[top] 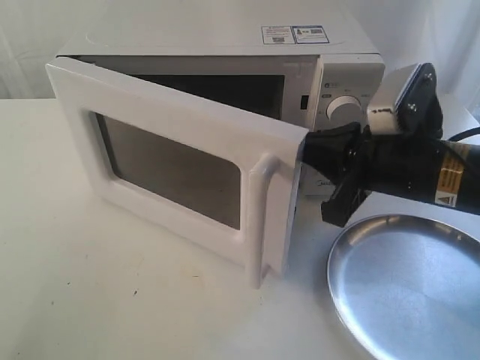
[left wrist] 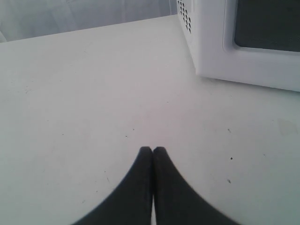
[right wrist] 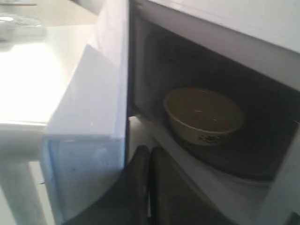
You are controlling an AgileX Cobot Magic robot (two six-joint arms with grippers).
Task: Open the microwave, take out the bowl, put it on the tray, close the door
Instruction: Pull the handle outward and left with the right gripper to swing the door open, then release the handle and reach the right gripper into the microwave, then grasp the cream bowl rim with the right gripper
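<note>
The place reads as a staged robot test bench: a microwave [top: 187,37] sits on a plain white table [top: 82,292] (lightly speckled) filling the lower frame, pale draped cloth [top: 26,45] backs the upper left, and a black robot arm [top: 420,169] enters at right.

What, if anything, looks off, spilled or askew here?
Nothing stands out. The door is part open, the bowl sits upright inside the microwave, and the tray lies flat. The table has only small dark specks.

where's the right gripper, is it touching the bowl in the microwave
Apart. The right wrist view shows the right gripper, tips closed, at the front opening, with a clear gap to the bowl sitting farther inside.
</note>
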